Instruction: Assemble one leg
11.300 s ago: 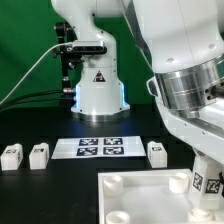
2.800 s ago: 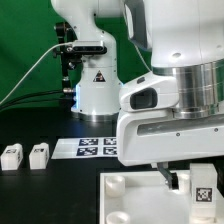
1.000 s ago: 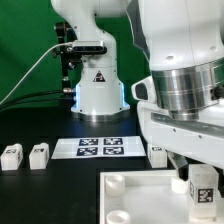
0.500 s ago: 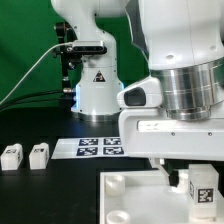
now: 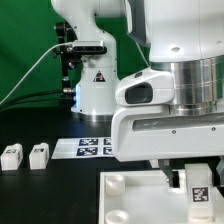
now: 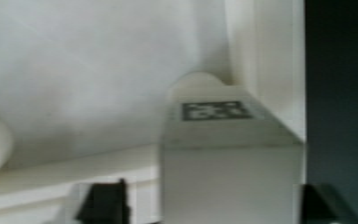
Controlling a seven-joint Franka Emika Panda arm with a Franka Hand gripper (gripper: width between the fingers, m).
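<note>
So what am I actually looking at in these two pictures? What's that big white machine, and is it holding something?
The machine is a robot arm, white and jointed, standing on a black table. One picture comes from a camera off the arm that sees the whole scene. The other comes from a camera on the arm's wrist, looking along its gripper, a hand with two fingers. Between those fingers sits a small white leg with a black-and-white tag. The arm has its fingers open around it, not yet gripping it, over a corner of the large white panel. Also on the table are two more legs and a flat marker board printed with tags.
</note>
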